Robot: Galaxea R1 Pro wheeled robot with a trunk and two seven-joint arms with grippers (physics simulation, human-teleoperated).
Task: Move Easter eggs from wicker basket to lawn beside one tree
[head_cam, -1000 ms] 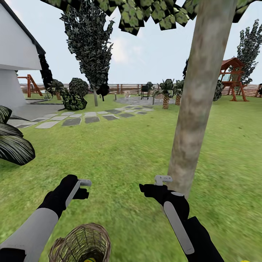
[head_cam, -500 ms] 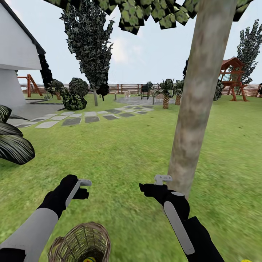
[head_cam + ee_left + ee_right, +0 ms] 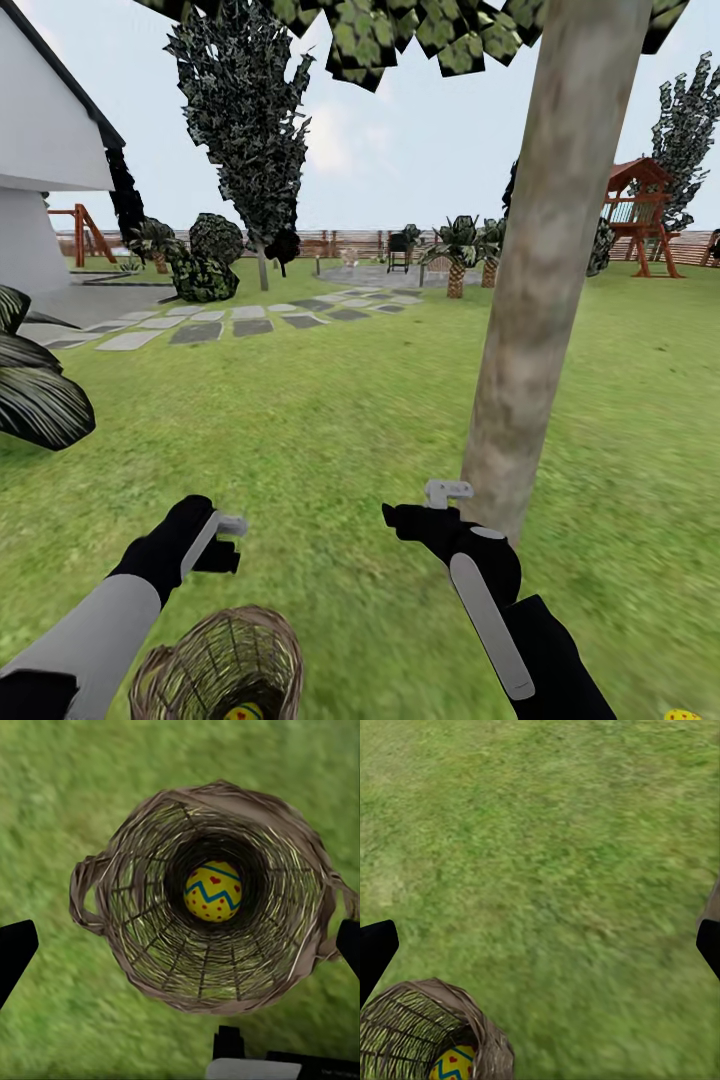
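Observation:
The wicker basket (image 3: 222, 662) stands on the lawn (image 3: 330, 420) at the near left. One yellow Easter egg (image 3: 213, 890) with red dots and a blue zigzag lies at its bottom, also seen as the egg (image 3: 243, 712) and the egg (image 3: 454, 1063). Another egg (image 3: 683, 715) lies on the grass at the near right, close to the tree (image 3: 540, 280). My left gripper (image 3: 222, 540) hangs open just above and beyond the basket, its camera looking straight down into the basket (image 3: 202, 900). My right gripper (image 3: 425, 505) is open over bare grass beside the trunk's base.
A grey stepping-stone path (image 3: 230, 322) runs across the middle distance toward the white house (image 3: 40, 150). A dark palm (image 3: 35, 385) sits at the left edge. A red playset (image 3: 640, 215), small palms (image 3: 458, 255) and a wooden fence (image 3: 340, 243) stand far back.
My left gripper has dropped and pulled back a little toward the basket. The right arm, the basket and the eggs have stayed put.

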